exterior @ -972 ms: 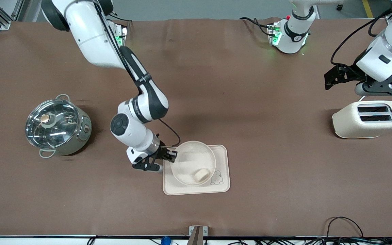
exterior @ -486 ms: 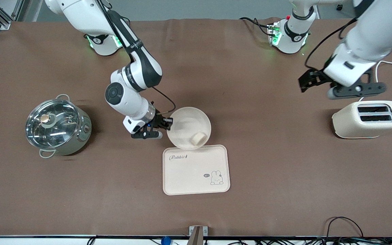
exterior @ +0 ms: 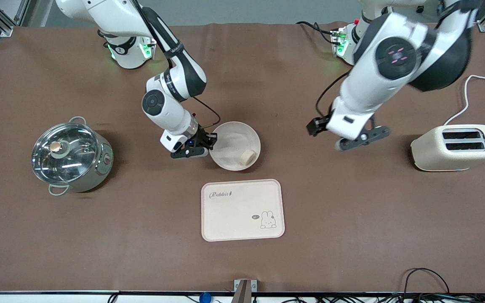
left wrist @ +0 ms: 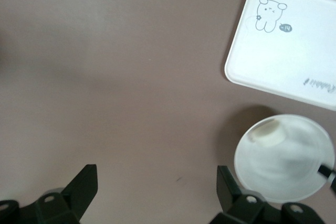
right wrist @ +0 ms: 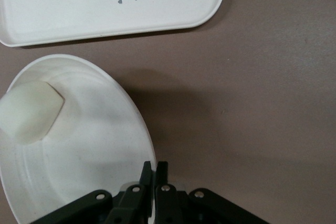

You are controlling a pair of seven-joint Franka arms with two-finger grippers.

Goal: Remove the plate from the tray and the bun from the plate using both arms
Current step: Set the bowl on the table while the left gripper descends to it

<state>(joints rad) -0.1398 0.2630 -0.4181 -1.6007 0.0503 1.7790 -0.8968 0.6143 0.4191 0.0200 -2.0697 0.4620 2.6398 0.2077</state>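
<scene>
1. the right gripper (exterior: 209, 142) has its fingers pinched together on the rim of the plate (exterior: 232, 141), at the plate's 9 o'clock edge in the front view.
2. the plate is farther from the front camera than the tray (exterior: 242, 209), apart from it.
3. the bun (exterior: 248, 157) lies in the plate at about 5 o'clock, against the rim.
4. the left gripper (exterior: 315, 125) hangs over bare table (exterior: 352, 210) between plate and toaster (exterior: 456, 147), fingers (left wrist: 84, 187) spread wide, holding nothing.
</scene>
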